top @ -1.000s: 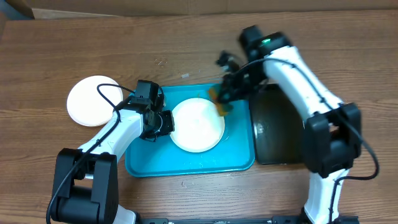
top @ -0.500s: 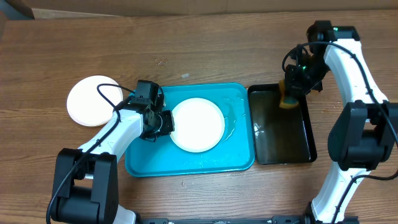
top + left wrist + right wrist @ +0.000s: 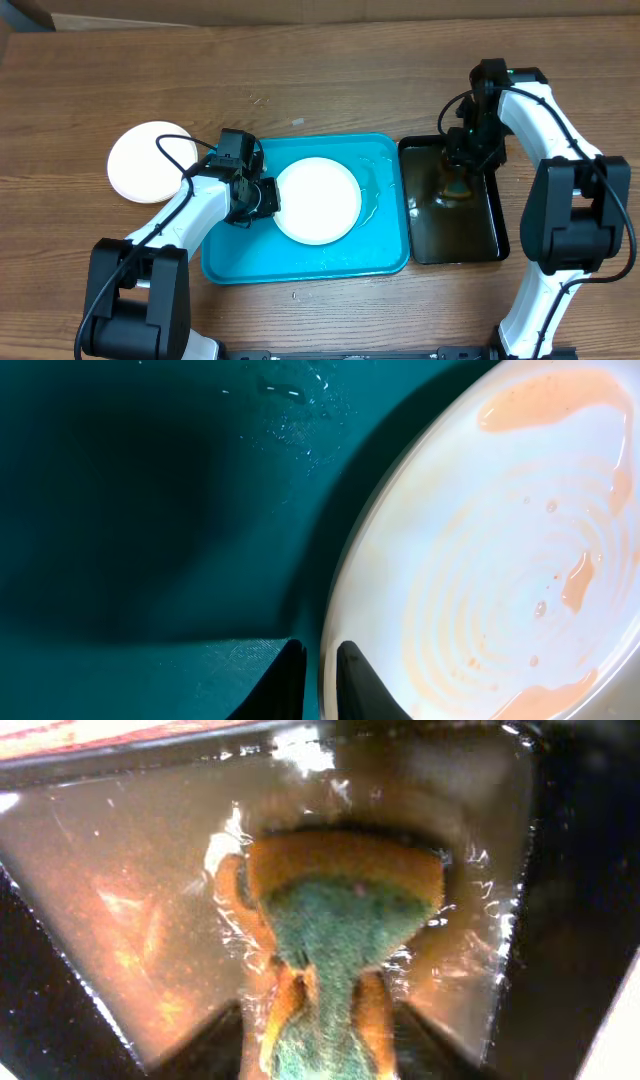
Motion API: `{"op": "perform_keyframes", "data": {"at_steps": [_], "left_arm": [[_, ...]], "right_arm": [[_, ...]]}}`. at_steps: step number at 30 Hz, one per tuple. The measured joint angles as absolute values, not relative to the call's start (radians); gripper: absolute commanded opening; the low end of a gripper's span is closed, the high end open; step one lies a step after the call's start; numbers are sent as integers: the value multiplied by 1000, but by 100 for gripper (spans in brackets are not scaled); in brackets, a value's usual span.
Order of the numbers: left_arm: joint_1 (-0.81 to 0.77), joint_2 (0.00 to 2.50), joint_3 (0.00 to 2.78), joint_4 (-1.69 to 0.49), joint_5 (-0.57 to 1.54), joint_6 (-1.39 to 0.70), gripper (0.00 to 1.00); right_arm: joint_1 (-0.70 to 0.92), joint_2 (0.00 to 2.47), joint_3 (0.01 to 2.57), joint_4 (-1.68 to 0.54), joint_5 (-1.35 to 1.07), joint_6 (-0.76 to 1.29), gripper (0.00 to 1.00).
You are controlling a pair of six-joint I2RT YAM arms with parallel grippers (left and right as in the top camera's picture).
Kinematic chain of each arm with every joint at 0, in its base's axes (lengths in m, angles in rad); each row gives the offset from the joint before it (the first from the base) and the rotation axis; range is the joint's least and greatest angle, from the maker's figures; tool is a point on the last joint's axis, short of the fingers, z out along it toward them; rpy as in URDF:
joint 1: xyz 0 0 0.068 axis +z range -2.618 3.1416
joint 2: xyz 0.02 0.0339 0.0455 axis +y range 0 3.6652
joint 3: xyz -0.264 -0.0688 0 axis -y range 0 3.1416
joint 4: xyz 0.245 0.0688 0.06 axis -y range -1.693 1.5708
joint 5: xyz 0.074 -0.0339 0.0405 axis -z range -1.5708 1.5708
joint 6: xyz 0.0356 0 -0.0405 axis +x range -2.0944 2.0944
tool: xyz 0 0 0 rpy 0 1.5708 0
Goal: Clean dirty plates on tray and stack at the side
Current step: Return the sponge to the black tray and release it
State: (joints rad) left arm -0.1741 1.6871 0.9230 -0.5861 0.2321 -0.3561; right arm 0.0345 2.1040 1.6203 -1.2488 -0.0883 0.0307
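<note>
Left wrist: left pincer pinches the rim of the smeared plate — right pincer over sponge, grip unclear.

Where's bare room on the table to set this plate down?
Free: the table strip beyond the turquoise tray, running left past the side plate. Crowded: inside the turquoise tray, where the left gripper pinches the dirty plate; the black tray holds a sponge.

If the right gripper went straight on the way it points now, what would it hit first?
The sponge, soaking in the black tray, lies directly ahead of the right gripper; it would meet that first, then likely the tray's floor beneath. How near it is, I can't tell.
</note>
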Motion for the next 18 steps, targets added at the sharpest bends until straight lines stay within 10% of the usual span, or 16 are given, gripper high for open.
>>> {"op": "perform_keyframes", "data": {"at_steps": [12, 14, 17, 18], "left_arm": [[-174, 1687, 923, -586, 233, -356, 15], [-174, 1687, 923, -586, 232, -356, 15], [-174, 1687, 923, -586, 232, -356, 16], [-174, 1687, 923, -586, 232, -356, 17]], "right_arm": [[35, 2104, 1514, -1175, -88, 48, 57], [35, 2103, 1474, -1167, -85, 52, 4], [35, 2088, 1445, -1143, -80, 56, 5], [35, 2088, 1442, -1142, -80, 59, 40]]}}
